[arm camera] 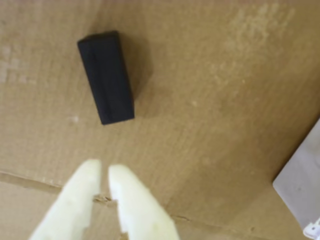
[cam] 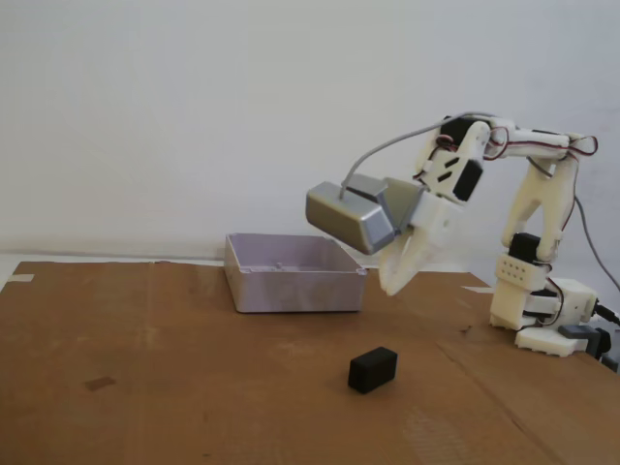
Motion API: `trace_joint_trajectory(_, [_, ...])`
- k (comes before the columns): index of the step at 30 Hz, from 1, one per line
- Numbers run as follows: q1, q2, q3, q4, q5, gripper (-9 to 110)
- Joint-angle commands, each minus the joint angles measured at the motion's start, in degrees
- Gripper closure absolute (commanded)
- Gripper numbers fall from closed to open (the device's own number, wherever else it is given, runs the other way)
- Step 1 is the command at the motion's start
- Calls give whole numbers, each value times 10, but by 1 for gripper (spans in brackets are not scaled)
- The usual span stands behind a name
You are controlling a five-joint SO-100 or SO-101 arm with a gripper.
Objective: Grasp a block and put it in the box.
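A small matte black block [cam: 373, 369] lies alone on a brown cardboard-covered tabletop [cam: 174, 387], near the front of the fixed view and slightly right of centre. It rests flat on a long side, with bare cardboard all round it, so nothing blocks a grasp from above. Behind it and to the left sits the box [cam: 294, 273], a shallow pale grey-lilac tray with low walls, open side up and apparently empty (its far inside corner is hard to make out). The block and box are well apart.

The white robot arm stands at the right of the tabletop and bends forward, so the gripper [cam: 391, 283] hangs in the air above and a little behind the block, pointing down at a slant. A silver-grey camera module [cam: 349, 215] with a grey cable rides on the wrist, aimed down at the work area.

In the wrist view, the two pale fingers of the gripper [arm camera: 104, 172] enter from the bottom edge with only a narrow gap between their tips. The gripper is nearly closed and empty, touching nothing. The block [arm camera: 106, 77] lies beyond the fingertips, up and slightly left, its long side roughly in line with them. A corner of the box [arm camera: 302, 187] shows at the right edge.
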Motion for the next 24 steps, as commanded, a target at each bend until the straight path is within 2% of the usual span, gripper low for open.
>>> trace_joint_trajectory(1, [-6, 5, -80, -21, -3, 101])
trace_joint_trajectory(24, [-11, -57, -85, -21, -3, 101])
